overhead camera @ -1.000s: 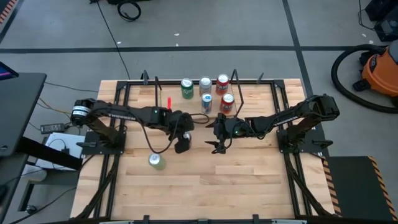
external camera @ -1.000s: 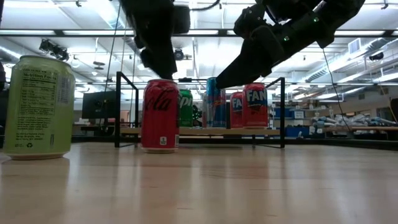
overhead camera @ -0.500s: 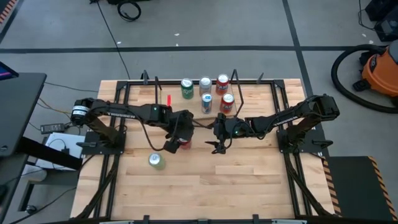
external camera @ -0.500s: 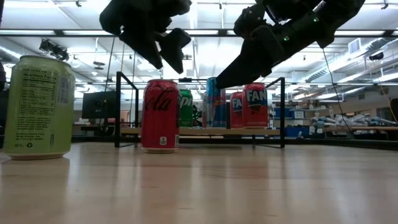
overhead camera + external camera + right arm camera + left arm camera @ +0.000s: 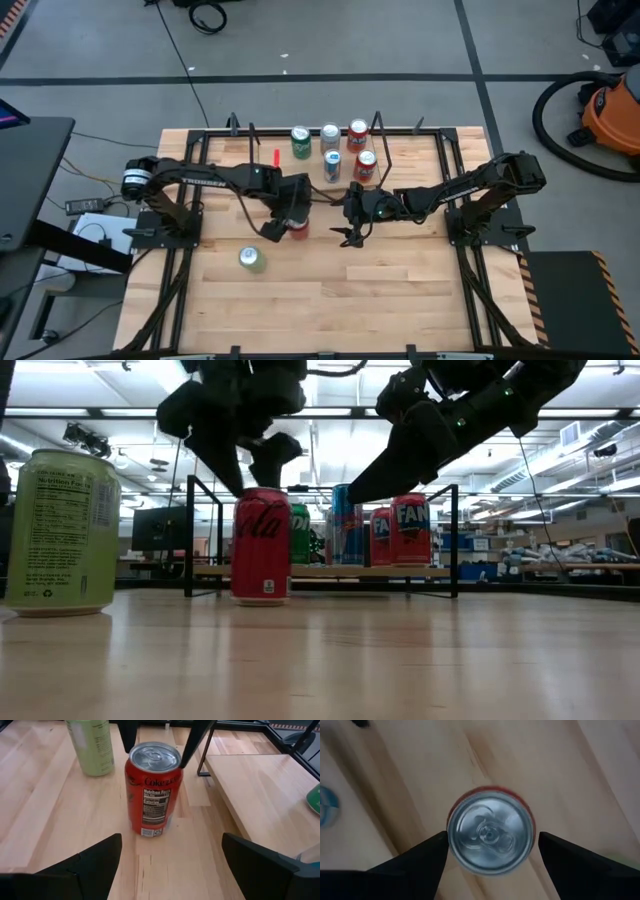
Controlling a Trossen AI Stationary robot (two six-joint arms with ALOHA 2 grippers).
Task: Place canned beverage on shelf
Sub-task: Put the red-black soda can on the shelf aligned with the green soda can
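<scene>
On the plank table (image 5: 400,290) we see the cola can (image 5: 261,546) upright just in front of the shelf (image 5: 330,571), left gripper (image 5: 492,851) spread wide over its rim, right gripper (image 5: 170,865) released nearby, facing it.

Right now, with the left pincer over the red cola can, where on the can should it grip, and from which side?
Grip the red cola can on its round side wall just below the rim, coming straight down from above. It stands upright on the table, clear of other cans, and the open left pincer already has a finger on each side of the lid.
</scene>
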